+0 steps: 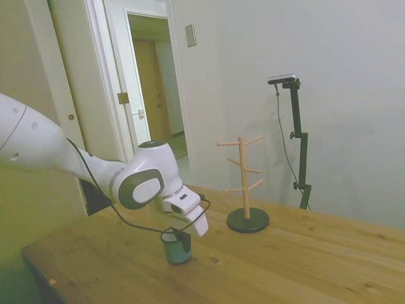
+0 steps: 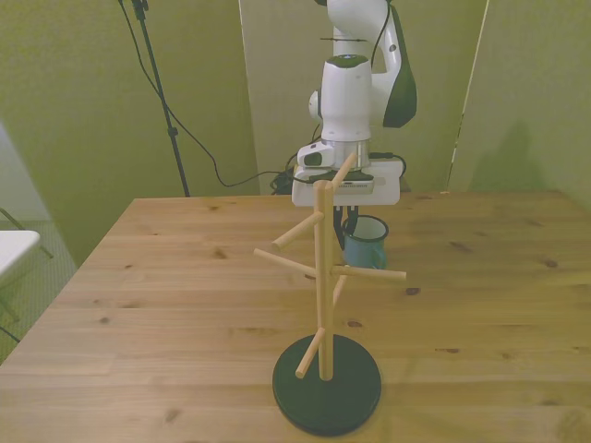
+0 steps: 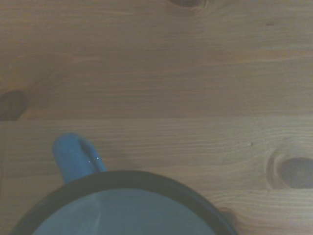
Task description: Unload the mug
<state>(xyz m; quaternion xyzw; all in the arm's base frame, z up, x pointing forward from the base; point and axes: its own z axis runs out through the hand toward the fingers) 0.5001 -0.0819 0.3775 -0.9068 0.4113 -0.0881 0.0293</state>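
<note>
Gripper: the gripper is reaching down over the mug's rim, one dark finger lying against the mug's outer wall in the side view; whether the fingers are pinching the wall or standing loose cannot be told from either outside view
Mug: the mug is standing upright on the table, off the stand, its opening facing up; in the front view the mug is showing behind the stand's post, directly below the white hand
Mug close up: the wrist view is showing the dark rim and pale inside of the mug, with its blue loop handle sticking out over bare wood
Arm: the white arm is stretching low over the table from the side view's left, a black cable hanging beneath it
Stand: the wooden peg stand on its black round base is sitting apart from the mug, every peg bare; the stand is filling the foreground of the front view
Table: the wooden table is carrying the mug and the stand
</note>
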